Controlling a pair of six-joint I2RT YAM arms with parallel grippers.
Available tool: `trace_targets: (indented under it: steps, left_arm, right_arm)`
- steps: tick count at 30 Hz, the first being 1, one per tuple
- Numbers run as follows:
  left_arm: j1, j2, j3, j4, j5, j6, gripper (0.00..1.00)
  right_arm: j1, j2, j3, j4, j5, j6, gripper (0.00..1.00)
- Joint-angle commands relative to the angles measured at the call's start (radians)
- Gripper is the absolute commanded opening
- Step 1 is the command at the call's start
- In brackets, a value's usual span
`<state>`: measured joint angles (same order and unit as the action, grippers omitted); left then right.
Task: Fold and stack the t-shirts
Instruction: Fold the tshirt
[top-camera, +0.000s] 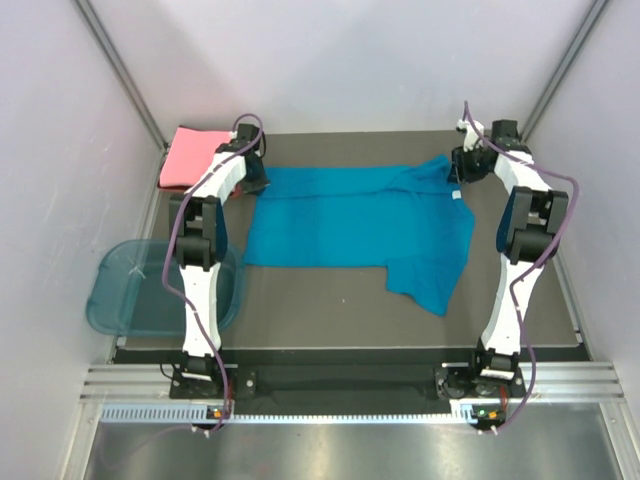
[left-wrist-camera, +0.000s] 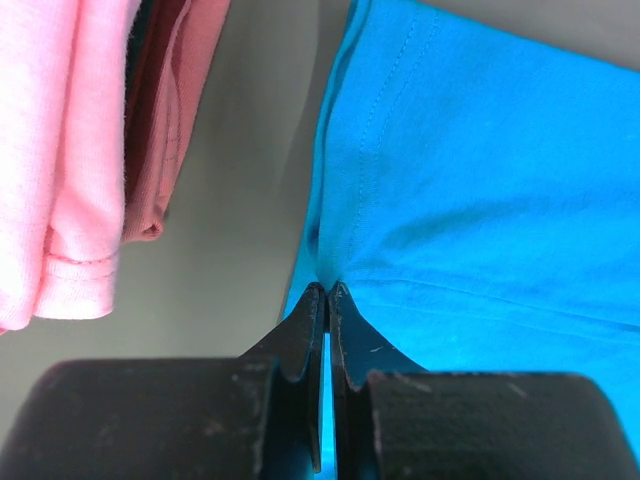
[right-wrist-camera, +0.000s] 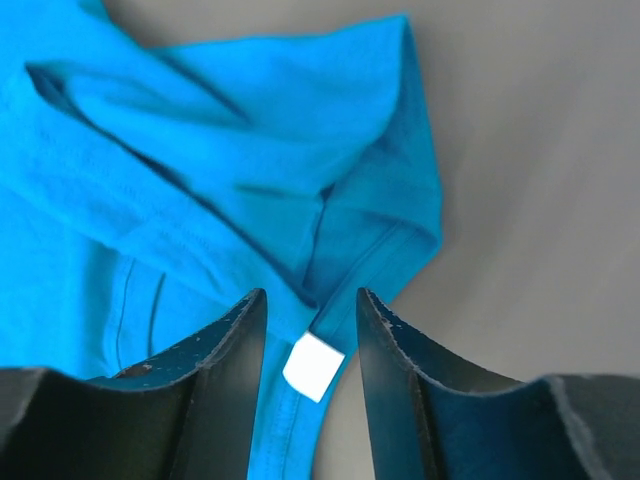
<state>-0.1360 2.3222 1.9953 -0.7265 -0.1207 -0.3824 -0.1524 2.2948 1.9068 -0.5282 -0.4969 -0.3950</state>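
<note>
A teal-blue t-shirt (top-camera: 350, 225) lies spread across the dark mat, its lower part folded up and one sleeve hanging toward the front right. My left gripper (left-wrist-camera: 328, 290) is shut on the shirt's left edge, and teal cloth (left-wrist-camera: 480, 200) shows between the fingers. My right gripper (right-wrist-camera: 312, 295) stands open over the bunched neck edge at the back right. The small white label (right-wrist-camera: 313, 366) lies between its fingers, touching neither. The salmon-pink t-shirt (top-camera: 190, 155) sits folded at the back left corner, and in the left wrist view the pink t-shirt (left-wrist-camera: 60, 150) lies just left of the teal edge.
A translucent blue plastic tub (top-camera: 130, 290) sits over the mat's front left corner beside the left arm. White walls close in at left, right and back. A metal rail (top-camera: 340, 385) runs along the near edge by the arm bases.
</note>
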Motion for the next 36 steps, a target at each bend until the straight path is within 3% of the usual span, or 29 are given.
trace_targets:
  steps: [1, 11, 17, 20, 28, 36]
  left_arm:
    - [0.003, -0.006, 0.022, 0.004, 0.006, 0.000, 0.04]
    - [-0.004, -0.004, 0.028, 0.010, 0.016, -0.004, 0.04]
    - [-0.004, -0.011, 0.030, 0.012, 0.019, -0.006, 0.04]
    - [-0.005, -0.011, 0.031, 0.013, 0.027, -0.009, 0.04]
    - [-0.011, -0.011, 0.028, 0.015, 0.023, -0.010, 0.04]
    - [-0.014, -0.014, 0.028, 0.010, 0.016, -0.007, 0.03]
  right_arm:
    - [0.011, 0.006, 0.034, -0.067, -0.005, -0.045, 0.41]
    - [0.020, -0.017, -0.008, -0.075, -0.014, -0.062, 0.29]
    - [0.025, -0.034, -0.038, -0.075, -0.003, -0.076, 0.30]
    - [0.030, -0.021, -0.025, -0.085, 0.009, -0.074, 0.36]
    - [0.048, 0.002, 0.011, -0.099, 0.058, -0.073, 0.33]
    - [0.050, -0.017, 0.006, -0.023, 0.021, -0.042, 0.37]
